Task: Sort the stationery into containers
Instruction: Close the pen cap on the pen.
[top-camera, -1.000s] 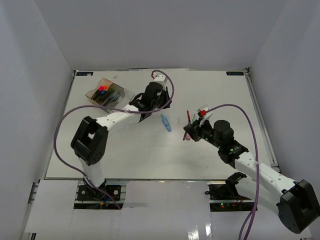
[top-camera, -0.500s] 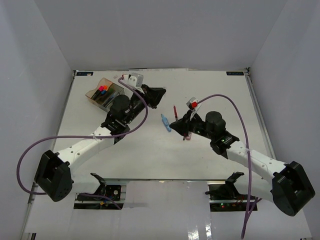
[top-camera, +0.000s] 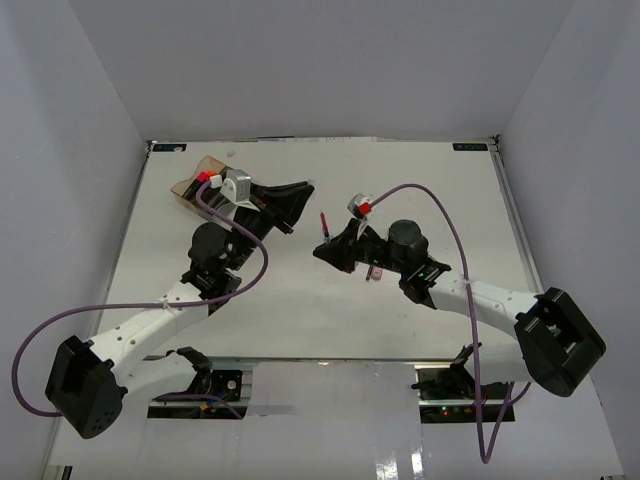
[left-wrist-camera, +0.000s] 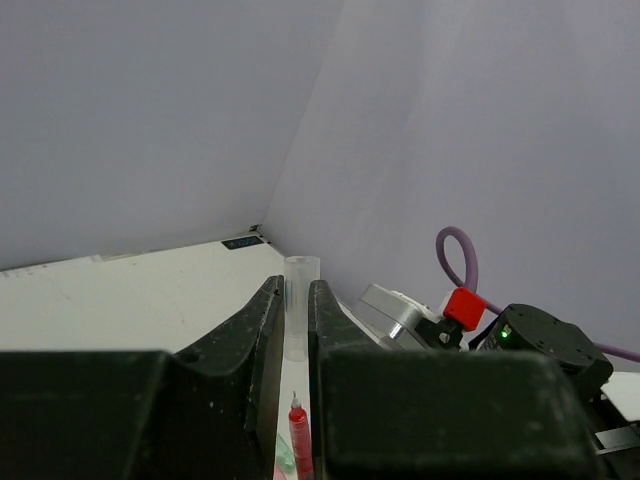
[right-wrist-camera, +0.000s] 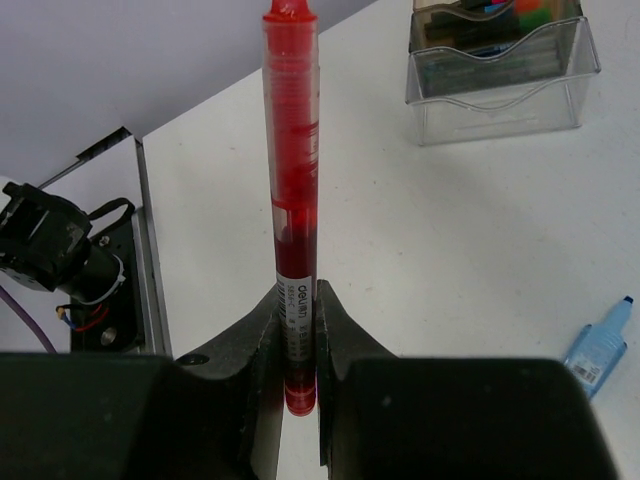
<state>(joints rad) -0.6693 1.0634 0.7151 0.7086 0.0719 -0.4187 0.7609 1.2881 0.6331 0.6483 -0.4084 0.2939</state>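
My right gripper is shut on a red thin pen, which stands upright between the fingers. In the top view this gripper is at the table's middle with the pen pointing toward my left gripper. My left gripper is shut on a short clear tube, like a pen cap. The red pen's tip shows just below it, apart from it. The organiser tray holds several markers. In the top view it is half hidden behind my left arm.
A blue pastel marker lies on the table near my right gripper. A pink item lies under my right arm. The walls close the table at the back and sides.
My right gripper has carried the red pen left toward the middle. My left arm has swung back and lifted, and its gripper now faces the pen's tip.
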